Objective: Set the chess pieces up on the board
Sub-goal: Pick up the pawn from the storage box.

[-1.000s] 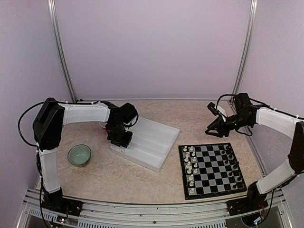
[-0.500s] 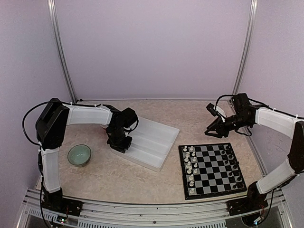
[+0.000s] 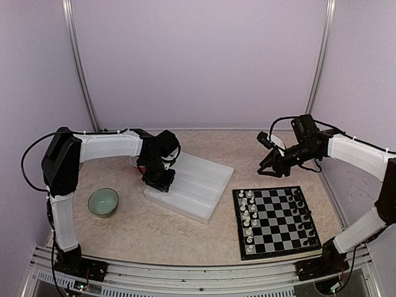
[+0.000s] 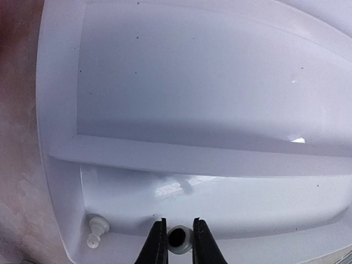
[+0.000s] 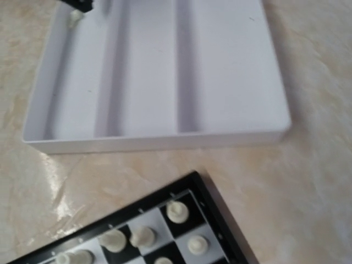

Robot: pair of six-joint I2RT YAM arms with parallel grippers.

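My left gripper (image 3: 159,181) is over the near-left corner of the white divided tray (image 3: 195,179). In the left wrist view it (image 4: 178,237) is shut on a small white chess piece (image 4: 179,240), whose dark hollow base faces the camera. Another white piece (image 4: 96,229) lies on its side in the tray's corner. The chessboard (image 3: 275,224) lies at the front right, with white pieces (image 3: 247,213) along its left columns and black pieces (image 3: 299,213) along its right columns. My right gripper (image 3: 267,167) hovers above the table behind the board and looks open and empty.
A green bowl (image 3: 103,202) stands on the table to the left of the tray. The right wrist view shows the tray (image 5: 154,71), apart from the board's corner (image 5: 192,181), with bare table between them.
My right arm has swung left and a little toward the back. My left gripper has shifted slightly at the tray's corner.
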